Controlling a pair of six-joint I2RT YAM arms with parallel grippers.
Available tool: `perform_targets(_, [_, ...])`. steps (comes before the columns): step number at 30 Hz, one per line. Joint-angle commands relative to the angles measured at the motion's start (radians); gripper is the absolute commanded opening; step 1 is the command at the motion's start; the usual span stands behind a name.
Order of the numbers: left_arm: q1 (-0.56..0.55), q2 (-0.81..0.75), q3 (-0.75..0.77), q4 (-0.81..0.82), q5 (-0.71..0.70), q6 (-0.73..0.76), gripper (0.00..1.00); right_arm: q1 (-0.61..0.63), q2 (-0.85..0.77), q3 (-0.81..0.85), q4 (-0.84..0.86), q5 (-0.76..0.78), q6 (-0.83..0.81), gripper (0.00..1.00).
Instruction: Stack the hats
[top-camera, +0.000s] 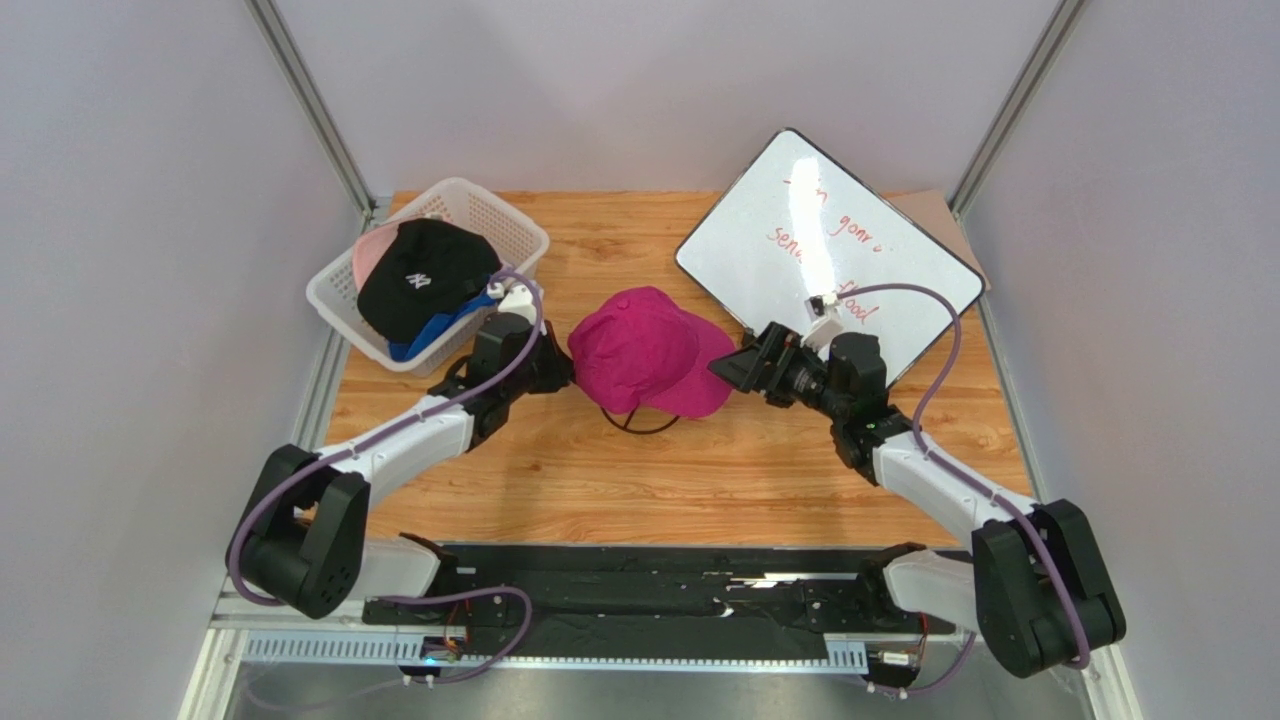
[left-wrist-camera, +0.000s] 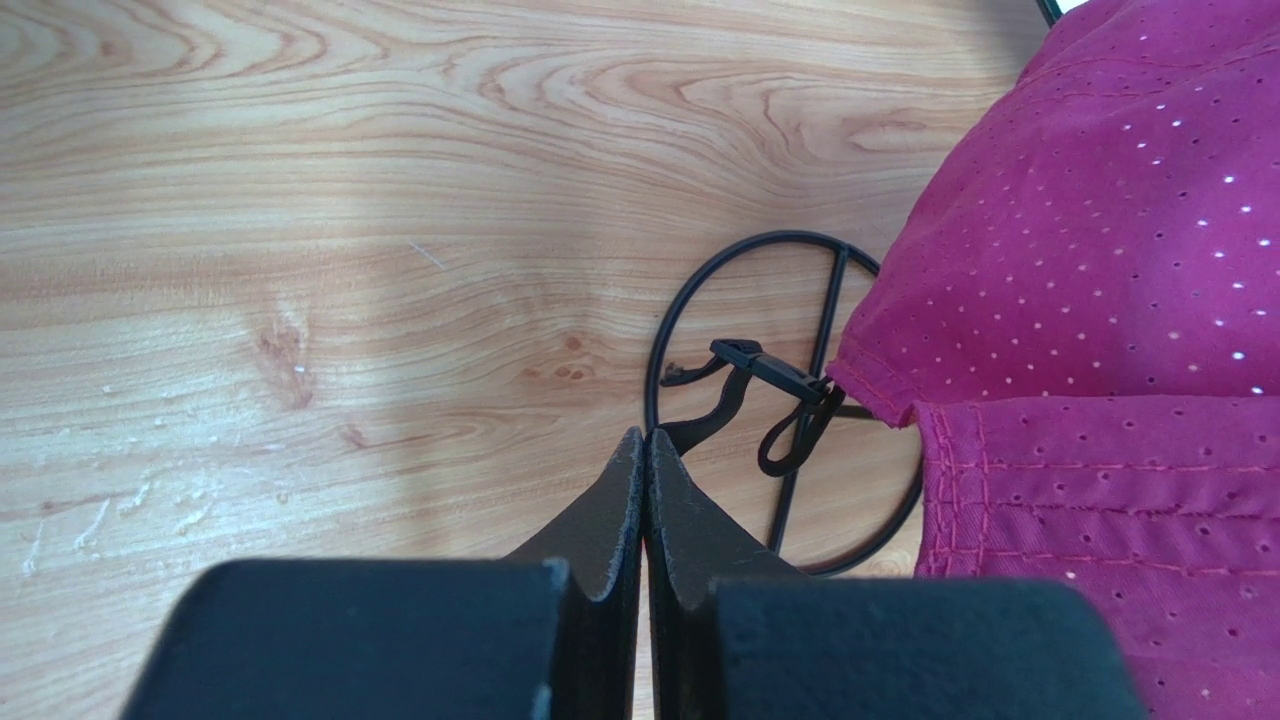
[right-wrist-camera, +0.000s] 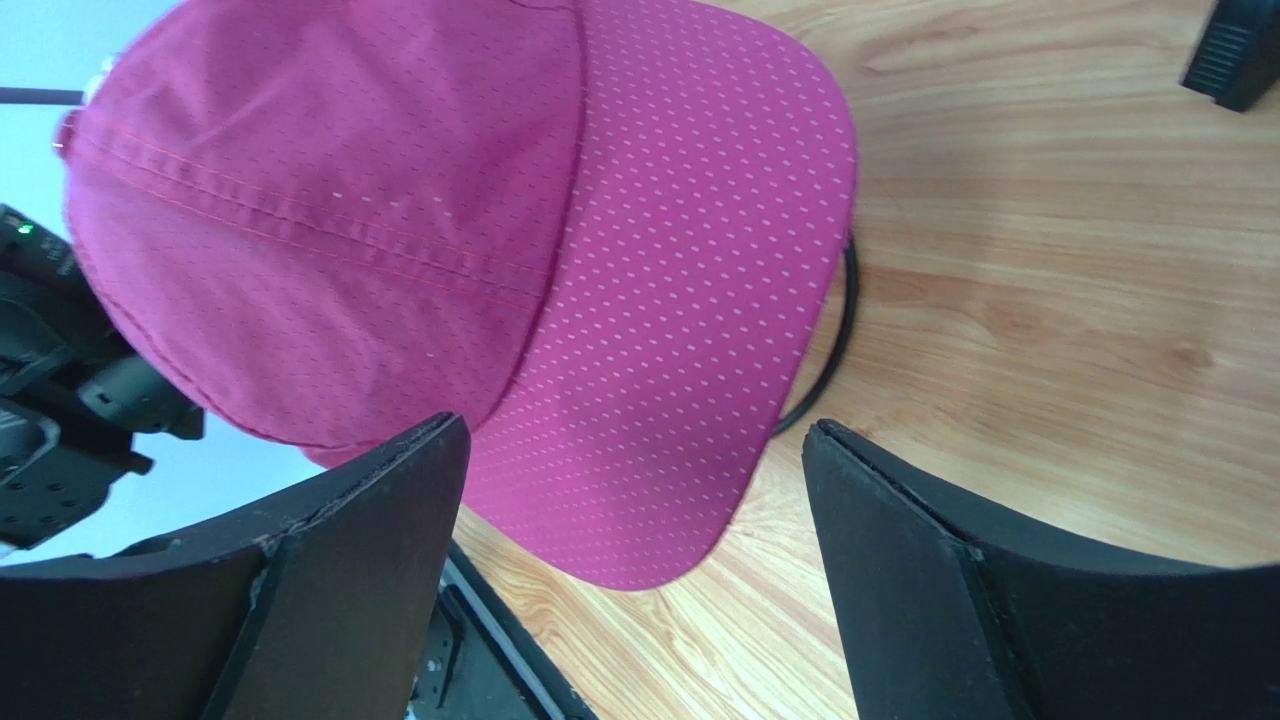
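— Where is the magenta cap (top-camera: 646, 353) now?

— I see it in the middle of the bench (top-camera: 631, 488), sitting on the black wire stand (left-wrist-camera: 789, 234). From the top camera only a small arc of the stand shows under the cap. The left wrist camera shows more of it: part of the base ring, a spoke, and the cap's black strap with its buckle (left-wrist-camera: 759, 393) hanging over the ring.

— And my grippers?

— The left gripper (left-wrist-camera: 643, 450) is at the cap's left side, its fingers pressed together. I see nothing between them; the strap end lies just beside the tips. The right gripper (right-wrist-camera: 631, 435) is at the brim side, fingers wide apart, holding nothing. In its own view the brim sits between the two fingers, but I cannot tell if they touch it.

— The other caps?

— Only the top view shows them. The black cap with a white logo (top-camera: 424, 278) lies on top in the white basket (top-camera: 504, 210), the blue cap (top-camera: 451, 324) below it, the light pink cap (top-camera: 370, 255) behind. A whiteboard (top-camera: 827, 248) leans at the far right.
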Motion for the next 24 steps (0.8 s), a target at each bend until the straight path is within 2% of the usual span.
perform_targets(1, [0.0,-0.045,-0.002,-0.002,0.001,0.022,0.0,-0.006,0.016,-0.003,0.14,-0.044,0.049,0.89])
perform_targets(8, [0.0,-0.092,0.001,-0.02,0.011,0.022,0.0,-0.005,0.027,-0.022,0.154,-0.047,0.054,0.88])
perform_targets(14, [0.0,-0.065,0.014,-0.045,0.02,0.034,0.0,-0.005,0.03,-0.031,0.179,-0.054,0.069,0.88])
perform_targets(17, [0.0,-0.068,0.017,-0.062,0.011,0.033,0.17,-0.003,0.021,-0.029,0.179,-0.05,0.074,0.88])
perform_targets(19, [0.0,-0.089,0.02,-0.075,0.01,0.033,0.45,-0.005,0.01,-0.025,0.165,-0.047,0.07,0.88])
perform_targets(21, [0.0,-0.117,0.018,-0.101,-0.022,0.031,0.62,-0.005,0.004,-0.023,0.157,-0.047,0.066,0.88])
perform_targets(24, [0.0,-0.169,0.015,-0.126,-0.042,0.03,0.76,-0.005,-0.001,-0.023,0.153,-0.045,0.065,0.88])
